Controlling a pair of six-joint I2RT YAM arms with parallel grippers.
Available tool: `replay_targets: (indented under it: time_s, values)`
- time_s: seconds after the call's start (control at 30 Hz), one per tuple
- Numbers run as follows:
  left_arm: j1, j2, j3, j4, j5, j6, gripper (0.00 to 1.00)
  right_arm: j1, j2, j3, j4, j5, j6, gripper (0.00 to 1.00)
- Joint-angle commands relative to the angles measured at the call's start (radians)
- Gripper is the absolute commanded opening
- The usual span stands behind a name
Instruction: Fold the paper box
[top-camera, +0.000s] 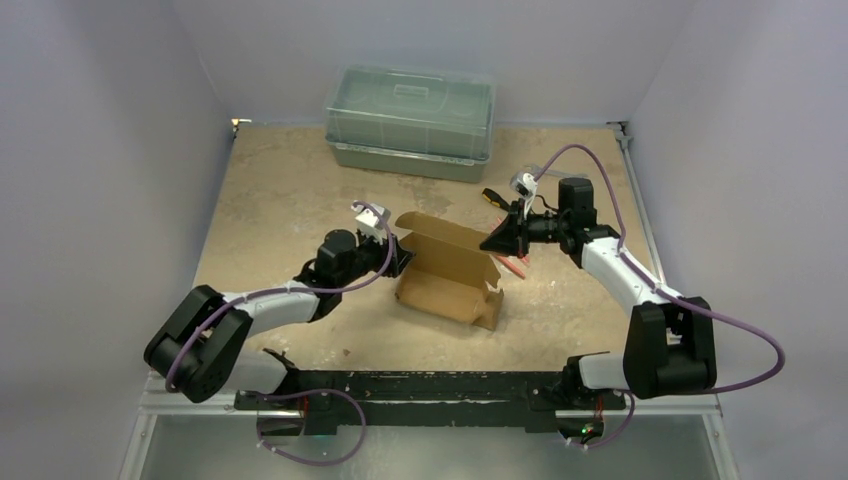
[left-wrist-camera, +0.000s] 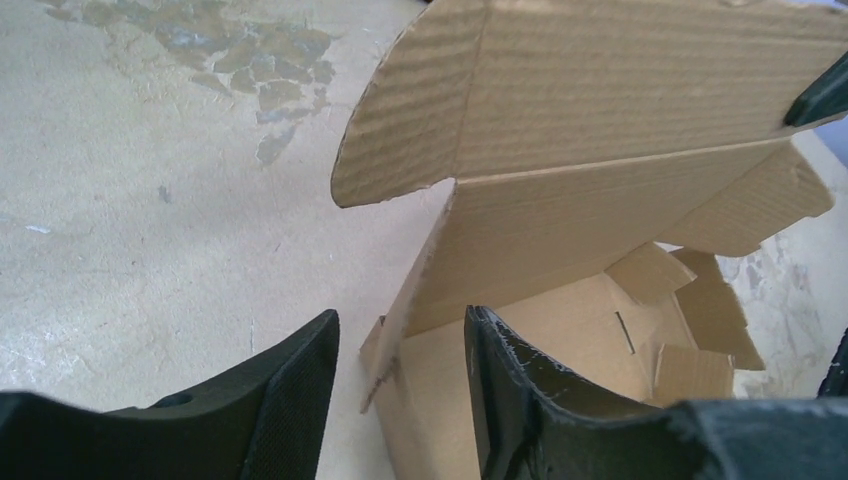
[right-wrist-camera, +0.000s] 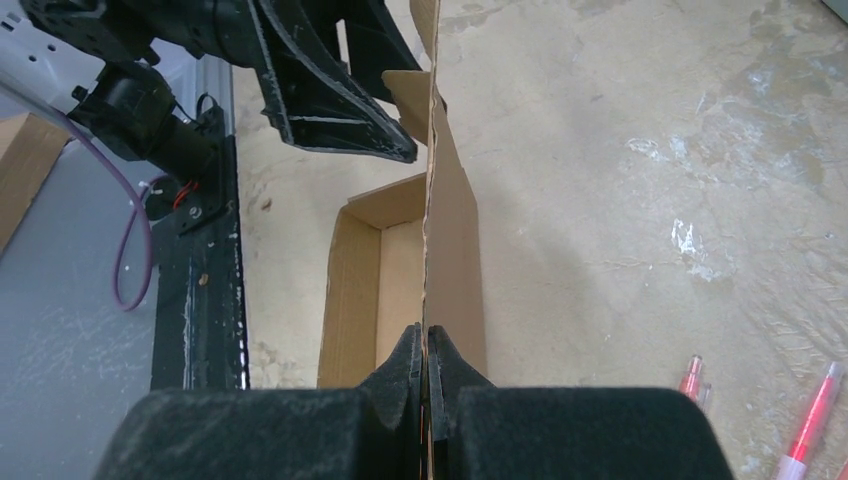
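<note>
Pinched tight, the right claw (right-wrist-camera: 426, 338) clamps the thin edge of a raised panel of the paper box (top-camera: 452, 283), its two black fingers meeting on the cardboard with no gap showing. That panel stands up along the box's far side and has a rounded flap at its left end. The box sits near the middle of the table (top-camera: 280, 190), between the two arms, with its brown tray open at the top and small tabs lying loose inside its right end. The left claw (left-wrist-camera: 400, 335) stands partly open at the box's left end. One finger is outside over the table, the other reaches inside the tray, and the raised panel's left side flap stands between them, clear of the outer finger. A translucent green-grey lidded bin (top-camera: 410, 122) stands well behind the box at the far edge. Red pens (right-wrist-camera: 815, 412) lie on the table near the right claw.
</note>
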Motion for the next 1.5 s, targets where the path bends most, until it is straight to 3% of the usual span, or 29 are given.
replay_targets:
  time_s: [0.0,0.37,0.5,0.83,0.9,1.1,1.23,1.47]
  values:
    - [0.022,0.034,0.042,0.098,0.079,0.026,0.45,0.003,-0.027,0.029,-0.006,-0.034,-0.023,0.00]
    - [0.024,0.060,0.069,0.055,0.090,0.071,0.01,0.004,-0.023,0.029,-0.008,-0.025,-0.026,0.02]
    - [0.024,0.010,0.032,0.057,0.076,0.077,0.00,0.003,-0.024,0.034,-0.014,-0.020,-0.026,0.20]
    - [-0.016,-0.290,-0.115,-0.013,-0.129,-0.034,0.00,-0.062,-0.100,0.112,-0.227,0.070,-0.203,0.90]
    - [-0.050,-0.331,-0.128,-0.049,-0.197,-0.051,0.00,-0.083,-0.129,0.104,-0.249,0.086,-0.224,0.99]
    - [-0.172,-0.382,-0.135,-0.107,-0.372,-0.071,0.00,-0.093,-0.219,-0.072,-0.073,0.159,-0.150,0.99]
    - [-0.192,-0.353,-0.142,-0.093,-0.364,-0.081,0.00,-0.093,-0.234,-0.134,0.049,0.188,-0.092,0.99]
    - [-0.195,-0.375,-0.180,-0.061,-0.288,-0.070,0.00,-0.064,-0.153,-0.112,0.073,0.274,-0.132,0.98]
